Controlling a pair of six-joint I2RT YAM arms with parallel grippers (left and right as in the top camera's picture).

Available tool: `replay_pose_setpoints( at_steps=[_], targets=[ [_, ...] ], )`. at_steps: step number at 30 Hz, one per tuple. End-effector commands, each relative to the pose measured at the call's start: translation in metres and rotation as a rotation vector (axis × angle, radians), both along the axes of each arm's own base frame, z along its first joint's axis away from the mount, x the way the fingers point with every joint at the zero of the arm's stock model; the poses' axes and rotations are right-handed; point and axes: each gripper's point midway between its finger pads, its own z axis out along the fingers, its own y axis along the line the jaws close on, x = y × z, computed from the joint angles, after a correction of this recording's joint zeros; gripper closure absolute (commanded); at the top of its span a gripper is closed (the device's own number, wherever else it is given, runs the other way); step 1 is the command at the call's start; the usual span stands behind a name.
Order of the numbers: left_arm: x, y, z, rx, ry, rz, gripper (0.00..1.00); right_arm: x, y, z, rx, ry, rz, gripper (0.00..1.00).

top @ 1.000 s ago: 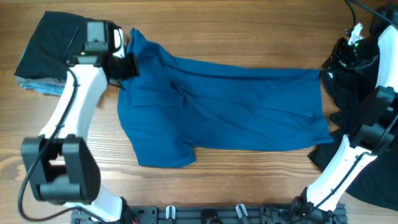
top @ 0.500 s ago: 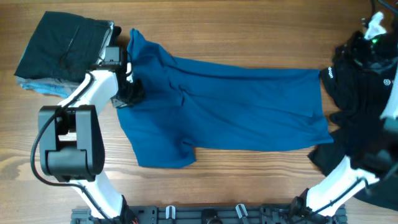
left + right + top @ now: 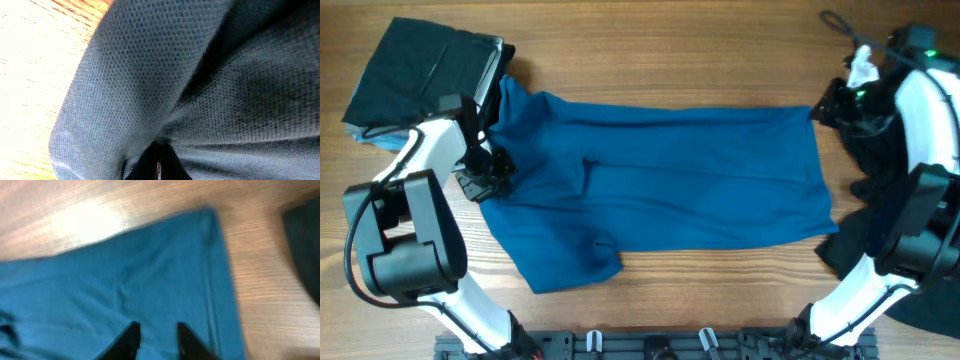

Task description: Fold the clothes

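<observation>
Blue knit polo shirt (image 3: 700,175) lay spread flat across the middle of the table (image 3: 670,60), collar end left, hem right. Soft, light, limp; judged likely to sag and wrinkle rather than hold a crease. Best taken at the edges: shoulder seam, hem corners. Left jaws at the shoulder edge, seemingly pinched on a fold of it; fabric filled that wrist view with the tips showing at the bottom. Right jaws parted, empty, over the upper hem corner; view blurred. Placket barely readable. Folded dark pile (image 3: 415,70) upper left; black garments (image 3: 880,200) right, partly cut off.
</observation>
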Motion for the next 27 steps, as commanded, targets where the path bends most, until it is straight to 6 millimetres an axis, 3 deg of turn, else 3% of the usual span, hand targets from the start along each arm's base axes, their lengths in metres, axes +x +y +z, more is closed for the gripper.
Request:
replay_pose_setpoints(
  at_steps=[1,6,9,12,14,16,20,22,24,27],
  targets=[
    [-0.021,0.011,-0.02,0.051,0.082,-0.015,0.96,0.0,0.011,-0.037,-0.01,0.015,-0.057,0.94],
    [-0.02,0.011,-0.02,0.052,0.075,-0.019,0.94,-0.012,0.0,-0.072,-0.065,0.062,-0.174,0.96],
    [-0.017,0.012,-0.021,0.054,0.062,-0.018,0.84,-0.028,-0.007,-0.096,-0.117,0.101,-0.201,0.96],
    [-0.016,0.012,-0.021,0.055,0.06,-0.018,0.82,-0.042,-0.016,-0.114,-0.166,0.143,-0.258,0.96],
    [-0.016,0.012,-0.021,0.055,0.059,-0.018,0.81,-0.052,-0.031,-0.123,-0.228,0.165,-0.315,0.96],
    [-0.015,0.012,-0.02,0.054,0.056,-0.018,0.77,-0.061,-0.069,-0.123,-0.338,0.187,-0.43,0.96],
    [-0.01,0.012,-0.013,0.048,0.054,-0.021,0.72,-0.061,-0.111,-0.108,-0.336,0.171,-0.515,0.96],
    [-0.004,0.01,-0.008,0.037,0.039,-0.032,0.71,-0.045,-0.106,-0.097,-0.236,0.103,-0.392,0.95],
    [0.0,0.006,-0.006,0.006,0.022,-0.043,0.71,-0.037,-0.097,-0.089,-0.189,0.067,-0.303,0.86],
    [0.002,0.004,-0.002,-0.005,0.021,-0.043,0.69,-0.029,-0.095,-0.07,-0.178,0.039,-0.288,0.86]
  ],
)
